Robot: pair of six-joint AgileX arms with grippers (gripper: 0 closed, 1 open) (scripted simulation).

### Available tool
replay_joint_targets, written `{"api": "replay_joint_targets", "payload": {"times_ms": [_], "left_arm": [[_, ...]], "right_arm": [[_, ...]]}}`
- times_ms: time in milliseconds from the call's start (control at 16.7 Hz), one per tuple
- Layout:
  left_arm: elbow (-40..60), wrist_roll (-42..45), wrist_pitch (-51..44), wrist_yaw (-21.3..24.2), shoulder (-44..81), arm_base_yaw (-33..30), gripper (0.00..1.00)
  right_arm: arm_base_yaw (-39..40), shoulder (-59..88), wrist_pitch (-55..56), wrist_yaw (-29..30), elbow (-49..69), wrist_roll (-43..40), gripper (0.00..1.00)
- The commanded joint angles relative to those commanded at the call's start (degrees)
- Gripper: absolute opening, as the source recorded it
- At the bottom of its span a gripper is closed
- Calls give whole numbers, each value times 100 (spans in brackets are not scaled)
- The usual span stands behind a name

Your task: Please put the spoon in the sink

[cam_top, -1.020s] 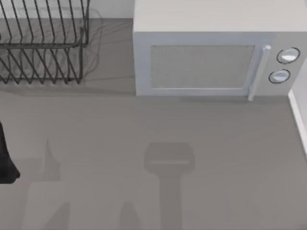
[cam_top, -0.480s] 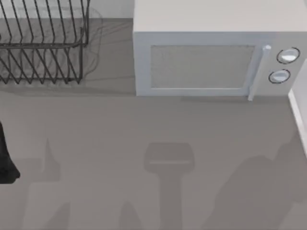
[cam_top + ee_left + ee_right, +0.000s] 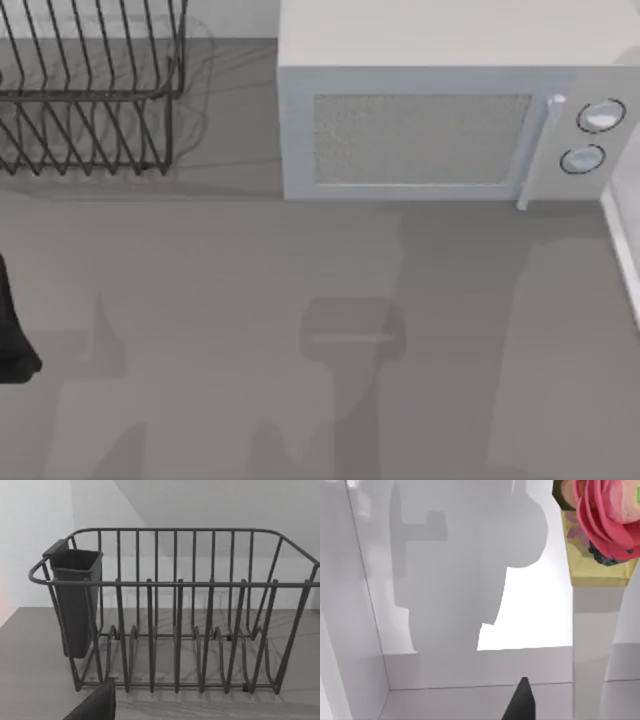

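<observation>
The spoon is out of view. A white edge [image 3: 625, 250] at the table's far right looks like the sink's rim. The right wrist view faces plain white walls [image 3: 445, 605] meeting at a corner, and I cannot tell whether they belong to the sink. A dark tip of my right gripper [image 3: 520, 702] pokes in at that view's lower edge. My left arm [image 3: 12, 330] is a black shape at the table's left edge. A dark part of the left gripper [image 3: 95, 706] sits low in the left wrist view, facing the wire dish rack [image 3: 175, 610].
The black wire dish rack [image 3: 90, 90] stands at the back left and has a dark utensil cup [image 3: 75, 600] on one end. A white microwave [image 3: 440, 110] fills the back middle and right. A pink flower on a yellowish block [image 3: 600, 525] is close to the right wrist camera. Arm shadows lie on the grey counter [image 3: 220, 270].
A broad shadow has swept in from the right over the counter and now reaches the microwave's front. The left arm, rack and microwave have not moved.
</observation>
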Motion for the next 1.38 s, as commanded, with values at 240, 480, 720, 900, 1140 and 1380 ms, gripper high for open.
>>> {"api": "replay_joint_targets", "payload": {"times_ms": [240, 480, 720, 900, 1140, 1380], "left_arm": [[0, 0, 0, 0, 0, 0, 100], [0, 0, 0, 0, 0, 0, 100], [0, 0, 0, 0, 0, 0, 100], [0, 0, 0, 0, 0, 0, 100], [0, 0, 0, 0, 0, 0, 100], [0, 0, 0, 0, 0, 0, 100]], "right_arm": [[514, 1094, -441, 35, 1713, 566, 0], [801, 1596, -611, 74, 2545, 878, 0], [822, 1630, -622, 78, 2603, 900, 0], [794, 1583, -531, 68, 2501, 906, 0], [829, 1262, 84, 69, 1603, 886, 0], [835, 911, 867, 59, 296, 897, 0]]}}
